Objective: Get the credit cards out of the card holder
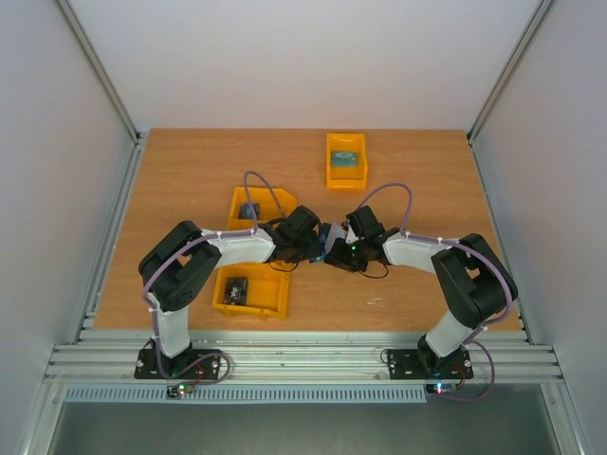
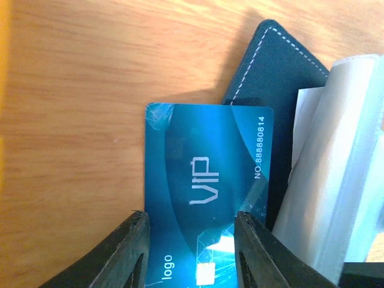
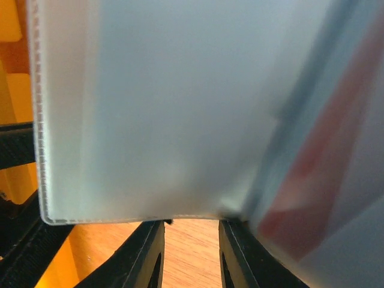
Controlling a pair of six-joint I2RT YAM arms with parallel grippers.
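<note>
The dark navy card holder point(image 2: 270, 66) lies open on the wood, and its frosted plastic sleeves point(image 2: 342, 150) rise at the right. A blue VIP credit card point(image 2: 204, 180) lies flat beside it, partly over its edge. My left gripper point(image 2: 191, 240) hangs open over that card, a finger on each side, pinching nothing. In the right wrist view a sleeve point(image 3: 168, 108) fills the frame and a red credit card point(image 3: 312, 174) shows through it. My right gripper point(image 3: 191, 231) is part open at the holder's sleeve side, holding nothing yet, with its tips hidden behind the sleeve. In the top view both grippers meet at the holder point(image 1: 328, 235).
Three yellow bins stand on the table: one at the back point(image 1: 346, 178) with a teal item inside, one behind the left arm point(image 1: 270, 199), and one near the front left point(image 1: 267, 303) holding a dark item. Grey walls enclose both sides.
</note>
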